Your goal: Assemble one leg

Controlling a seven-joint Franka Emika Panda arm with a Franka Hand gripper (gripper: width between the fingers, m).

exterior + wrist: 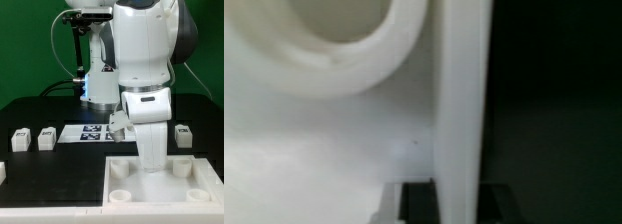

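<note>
Gripper (pixel 150 165) is seen lowered onto the large white square plastic panel (pixel 165 192). Its fingertips are lost against the white beneath, and the wrist view is filled by one blurred round socket (pixel 322 40) and a pale upright edge. Whether the hand is spread, closed or carrying anything cannot be told. No small white oblong plastic leg (pixel 182 133) is seen seated. The marked one stands tagged on the black table (pixel 60 185), just beyond the panel toward the exterior view's right. Risks as judged: with the hand low at the panel's border, the panel could be shoved across the table by any sideways travel. The nearby leg could be toppled if the arm (pixel 145 50) is swung out low. A leg gripped off-centre could be tilted and jammed at a socket mouth. Count: three legs made out clearly, one on the right and two side by side on the left. A fourth white piece is cut by the left border and not confirmed. Four sockets are counted on the one panel. One flat white marker board (pixel 90 132) is also noted.
</note>
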